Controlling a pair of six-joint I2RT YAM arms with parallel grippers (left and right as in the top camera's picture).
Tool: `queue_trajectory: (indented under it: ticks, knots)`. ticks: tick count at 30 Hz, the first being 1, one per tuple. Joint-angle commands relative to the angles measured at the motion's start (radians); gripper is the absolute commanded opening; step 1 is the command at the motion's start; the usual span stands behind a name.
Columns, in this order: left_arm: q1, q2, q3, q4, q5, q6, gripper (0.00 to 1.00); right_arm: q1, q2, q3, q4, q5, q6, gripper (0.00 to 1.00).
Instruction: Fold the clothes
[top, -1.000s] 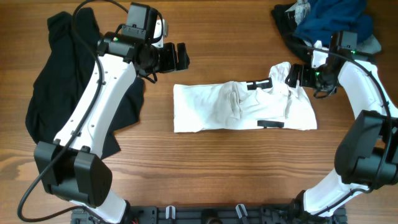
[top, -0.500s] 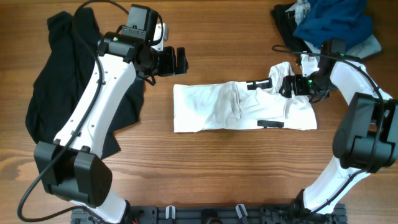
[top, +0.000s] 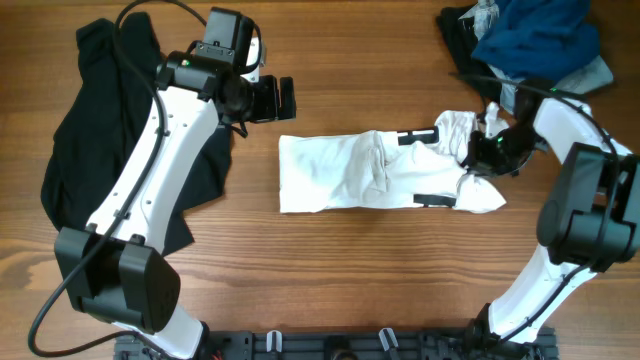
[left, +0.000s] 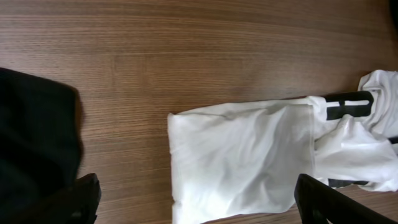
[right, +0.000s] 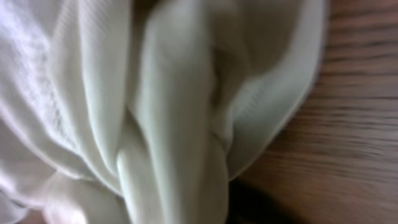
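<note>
The clothes (top: 370, 172), a white T-shirt with black stripe marks, lie as a rough folded band across the table's middle. My right gripper (top: 477, 156) is down on the shirt's right end and shut on a bunch of it. In the right wrist view gathered white folds of the shirt (right: 168, 112) fill the picture, and the fingers are hidden. My left gripper (top: 284, 98) hovers open above the wood, beyond the shirt's upper left corner. From the left wrist, the shirt's left half (left: 249, 155) shows between the wide-apart fingertips (left: 84, 190).
A black garment (top: 100, 140) is spread along the left side under my left arm, and its edge (left: 34, 143) shows in the left wrist view. A heap of blue and dark clothing (top: 530, 40) sits at the back right corner.
My right gripper came down and to the left onto the shirt's right end and shut. The cloth there has bunched up. The left arm stayed put.
</note>
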Motion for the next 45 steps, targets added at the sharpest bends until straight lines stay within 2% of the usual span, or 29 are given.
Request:
queue_trajectory:
  ticks: [1, 7, 12, 18, 26, 27, 28, 29, 30, 31, 32, 37, 42, 45]
  knots:
    - [0.040, 0.011, 0.001, 0.002, -0.029, 0.020, 1.00, -0.046, -0.048, 0.128, -0.045, -0.045, 0.022, 0.04]
    - [0.139, 0.011, 0.001, -0.002, -0.029, 0.020, 1.00, -0.052, -0.094, 0.366, -0.237, -0.044, -0.031, 0.04]
    - [0.211, 0.011, 0.001, -0.012, -0.029, 0.020, 1.00, 0.013, -0.096, 0.426, -0.302, -0.045, -0.026, 0.04]
    - [0.267, 0.011, 0.001, -0.017, -0.029, 0.021, 1.00, 0.225, -0.096, 0.425, -0.309, -0.039, 0.019, 0.04]
    - [0.276, 0.011, 0.001, -0.017, -0.030, 0.024, 1.00, 0.506, -0.072, 0.414, -0.300, 0.031, 0.113, 0.04]
    - [0.276, 0.011, 0.001, -0.016, -0.030, 0.024, 1.00, 0.529, -0.064, 0.414, -0.300, 0.031, 0.121, 0.06]
    - [0.276, 0.011, 0.001, -0.016, -0.030, 0.024, 1.00, 0.553, -0.054, 0.414, -0.304, 0.031, 0.129, 0.20]
    - [0.276, 0.011, 0.001, -0.016, -0.030, 0.024, 1.00, 0.573, -0.043, 0.414, -0.308, 0.031, 0.129, 0.28]
    - [0.276, 0.011, 0.001, -0.016, -0.030, 0.024, 1.00, 0.598, -0.040, 0.414, -0.314, 0.030, 0.127, 0.39]
    - [0.276, 0.011, 0.001, -0.015, -0.030, 0.024, 1.00, 0.621, -0.035, 0.414, -0.317, 0.029, 0.123, 0.54]
    - [0.276, 0.011, 0.001, -0.012, -0.030, 0.024, 1.00, 0.641, -0.035, 0.414, -0.317, 0.010, 0.099, 0.63]
    - [0.276, 0.011, 0.001, 0.007, -0.031, 0.024, 1.00, 0.631, -0.038, 0.444, -0.372, -0.028, 0.067, 0.63]
    - [0.276, 0.011, 0.001, 0.008, -0.042, 0.024, 1.00, 0.555, -0.046, 0.439, -0.375, 0.142, 0.087, 0.63]
    - [0.276, 0.011, 0.001, 0.008, -0.053, 0.024, 1.00, 0.549, -0.043, 0.381, -0.325, 0.169, 0.104, 0.62]
